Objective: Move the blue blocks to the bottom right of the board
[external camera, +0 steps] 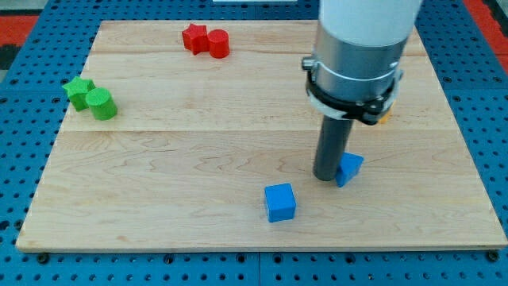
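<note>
Near board centre-right, camera view: my tip (329,178) bare rod, nothing to pinch, touching left side of small blue block (349,168); blue cube (280,202) apart, lower left. We judge off-centre push could spin block away. Open wood toward board (444,214) bottom-right corner, edge close

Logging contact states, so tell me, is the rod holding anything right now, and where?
Nothing is held. My tip only stands against the left side of a blue block, which rests on the board.
</note>
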You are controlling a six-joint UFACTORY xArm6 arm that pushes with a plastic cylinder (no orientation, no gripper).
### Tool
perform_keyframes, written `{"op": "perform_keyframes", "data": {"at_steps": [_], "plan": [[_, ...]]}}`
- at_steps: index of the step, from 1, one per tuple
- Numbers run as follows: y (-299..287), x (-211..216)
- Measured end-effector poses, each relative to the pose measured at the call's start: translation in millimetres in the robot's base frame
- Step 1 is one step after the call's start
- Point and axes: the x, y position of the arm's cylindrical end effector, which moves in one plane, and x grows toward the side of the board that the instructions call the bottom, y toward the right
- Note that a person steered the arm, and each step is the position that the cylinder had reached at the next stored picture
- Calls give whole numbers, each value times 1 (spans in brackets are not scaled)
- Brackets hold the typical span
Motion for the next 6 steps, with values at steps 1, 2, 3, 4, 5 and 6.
{"op": "perform_keyframes", "data": {"at_steps": [1,2,3,4,5,6], "plan": [[2,-36],[68,11],[75,6],[-14,-35],[-111,-28],[-125,17]]}}
